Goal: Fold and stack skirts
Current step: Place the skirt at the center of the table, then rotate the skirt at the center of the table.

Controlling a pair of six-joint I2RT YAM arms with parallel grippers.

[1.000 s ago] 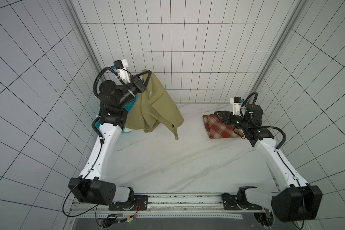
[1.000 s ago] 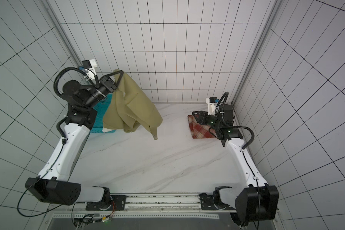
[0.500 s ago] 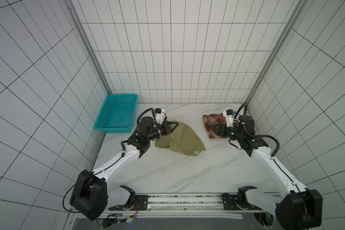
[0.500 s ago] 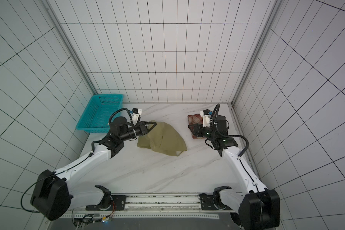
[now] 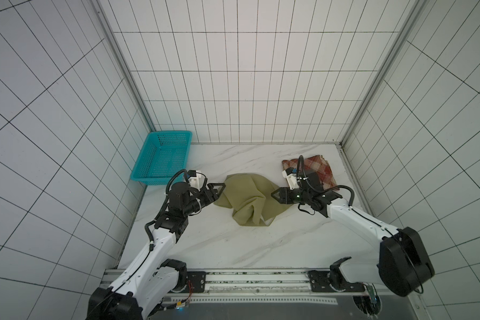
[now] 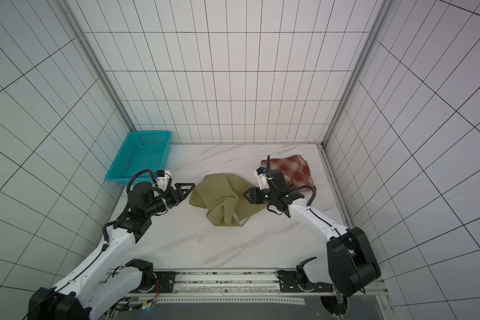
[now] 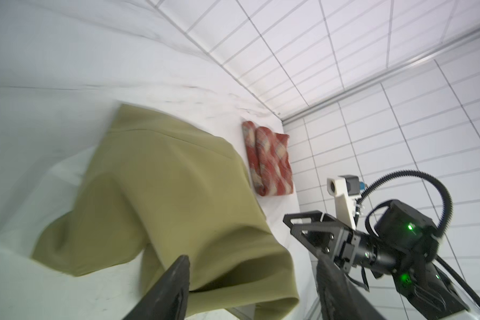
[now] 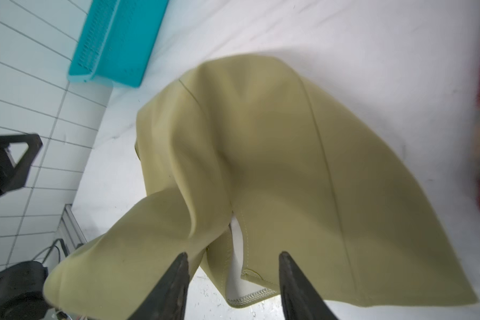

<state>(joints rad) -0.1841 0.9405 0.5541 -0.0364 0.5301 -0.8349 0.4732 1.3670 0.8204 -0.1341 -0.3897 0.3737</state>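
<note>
The olive-khaki skirt (image 5: 250,199) (image 6: 222,199) lies crumpled in a heap at mid-table. The plaid skirt (image 5: 317,169) (image 6: 295,169) lies folded at the back right, partly behind my right wrist. My left gripper (image 5: 221,186) (image 6: 192,185) is open at the olive skirt's left edge. In the left wrist view the cloth (image 7: 164,194) shows between the spread fingers of that gripper (image 7: 252,266), not pinched. My right gripper (image 5: 273,194) (image 6: 245,194) is open at the heap's right side. In its wrist view that gripper (image 8: 234,256) hovers over the stitched hem (image 8: 250,299).
A teal perforated basket (image 5: 161,158) (image 6: 139,158) (image 8: 117,41) stands against the left wall at the back. The marble table (image 5: 205,243) is walled by tiles on three sides. A metal rail (image 5: 247,279) with the arm bases runs along the front edge.
My left arm swung the olive skirt down from high at the back left onto mid-table and let it go. My right gripper left the plaid skirt and came to the olive one.
</note>
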